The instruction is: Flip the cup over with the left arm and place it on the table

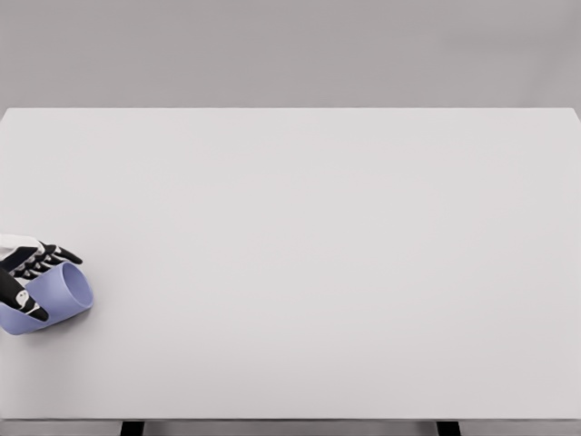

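Far-left table (300, 227) edge: my left hand (25, 277), fingers curled round the lilac cup (56, 298), which is tilted mid-flip. I'd finish the wrist roll slowly, set base flat w/o slip, then release.

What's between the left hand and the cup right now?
Nothing: in the head view the left hand wraps its fingers around the tilted purple cup, in direct contact.

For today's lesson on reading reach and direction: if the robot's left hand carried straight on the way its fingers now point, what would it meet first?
The left hand already grips the purple cup, fingers pointing right. Beyond the cup that line crosses only bare white table, so the way looks free, though depth is hard to judge.
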`<state>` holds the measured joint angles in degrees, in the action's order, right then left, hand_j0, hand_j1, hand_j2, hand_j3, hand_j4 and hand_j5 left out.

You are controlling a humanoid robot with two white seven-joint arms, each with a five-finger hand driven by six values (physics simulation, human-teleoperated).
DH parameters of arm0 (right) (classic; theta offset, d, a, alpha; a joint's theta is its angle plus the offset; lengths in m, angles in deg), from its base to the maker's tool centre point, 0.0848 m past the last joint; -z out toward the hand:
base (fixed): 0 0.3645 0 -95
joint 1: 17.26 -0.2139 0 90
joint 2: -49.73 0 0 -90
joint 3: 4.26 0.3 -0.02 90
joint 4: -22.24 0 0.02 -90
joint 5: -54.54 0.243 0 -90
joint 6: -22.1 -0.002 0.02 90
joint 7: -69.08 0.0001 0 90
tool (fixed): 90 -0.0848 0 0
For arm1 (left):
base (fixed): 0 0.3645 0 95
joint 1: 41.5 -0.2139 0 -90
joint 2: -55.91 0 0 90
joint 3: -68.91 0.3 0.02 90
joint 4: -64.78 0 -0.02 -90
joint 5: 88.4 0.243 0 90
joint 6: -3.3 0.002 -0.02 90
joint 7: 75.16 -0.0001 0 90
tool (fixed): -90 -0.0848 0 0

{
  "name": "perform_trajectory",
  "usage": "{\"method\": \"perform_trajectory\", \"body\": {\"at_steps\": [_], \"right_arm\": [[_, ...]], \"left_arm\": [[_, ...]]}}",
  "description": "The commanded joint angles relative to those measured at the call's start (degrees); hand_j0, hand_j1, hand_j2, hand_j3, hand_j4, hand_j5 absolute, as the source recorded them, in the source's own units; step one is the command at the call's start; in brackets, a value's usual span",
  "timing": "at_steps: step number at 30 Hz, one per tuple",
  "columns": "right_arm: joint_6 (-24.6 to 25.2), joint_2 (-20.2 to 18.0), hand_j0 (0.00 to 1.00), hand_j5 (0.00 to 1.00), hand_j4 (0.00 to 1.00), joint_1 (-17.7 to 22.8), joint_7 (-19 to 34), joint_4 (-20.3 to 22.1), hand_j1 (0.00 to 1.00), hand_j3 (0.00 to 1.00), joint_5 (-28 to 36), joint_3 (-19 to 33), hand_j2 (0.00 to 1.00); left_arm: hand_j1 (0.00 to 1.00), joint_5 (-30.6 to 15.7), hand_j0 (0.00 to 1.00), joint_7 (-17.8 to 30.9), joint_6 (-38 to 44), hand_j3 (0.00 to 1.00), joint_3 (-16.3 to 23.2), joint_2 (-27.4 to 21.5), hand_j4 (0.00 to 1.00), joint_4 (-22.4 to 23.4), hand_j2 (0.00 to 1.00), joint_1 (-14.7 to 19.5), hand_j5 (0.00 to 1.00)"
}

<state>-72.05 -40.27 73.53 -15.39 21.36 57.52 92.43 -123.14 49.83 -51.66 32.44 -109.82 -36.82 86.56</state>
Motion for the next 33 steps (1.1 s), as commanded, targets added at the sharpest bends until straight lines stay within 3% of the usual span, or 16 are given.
{"method": "perform_trajectory", "body": {"at_steps": [1, 8, 17, 25, 33], "right_arm": [[-0.07, 0.0, 1.0, 1.0, 1.0, 0.0, 0.01, 0.0, 1.0, 1.0, 0.01, -0.01, 1.0], [-0.07, 0.0, 1.0, 1.0, 1.0, 0.0, 0.01, 0.0, 1.0, 1.0, 0.01, 0.08, 1.0], [-0.07, 0.0, 1.0, 1.0, 1.0, 0.0, 0.01, 0.0, 1.0, 1.0, 0.01, -0.01, 1.0], [-0.07, 0.0, 1.0, 1.0, 1.0, 0.0, 0.01, 0.0, 1.0, 1.0, 0.01, -0.01, 1.0], [-0.07, 0.0, 1.0, 1.0, 1.0, 0.0, 0.01, 0.0, 1.0, 1.0, 0.01, -0.01, 1.0]], "left_arm": [[0.84, -0.07, 0.84, 0.01, -0.04, 0.84, 0.08, -0.03, 0.84, 0.0, 0.84, 0.0, 0.84], [0.67, -0.07, 0.67, 0.01, -0.04, 0.67, 0.08, -0.03, 0.67, 0.0, 0.67, 0.0, 0.67], [0.53, 0.02, 0.53, 0.01, -0.04, 0.53, -0.27, -0.03, 0.53, 0.09, 0.53, 0.44, 0.53], [0.46, -0.07, 0.46, 0.01, -0.04, 0.46, -2.82, 0.14, 0.46, 0.18, 0.46, 0.88, 0.46], [0.46, 0.02, 0.46, 0.01, -0.04, 0.46, -6.86, 0.58, 0.46, 0.27, 0.46, 0.61, 0.46]]}}
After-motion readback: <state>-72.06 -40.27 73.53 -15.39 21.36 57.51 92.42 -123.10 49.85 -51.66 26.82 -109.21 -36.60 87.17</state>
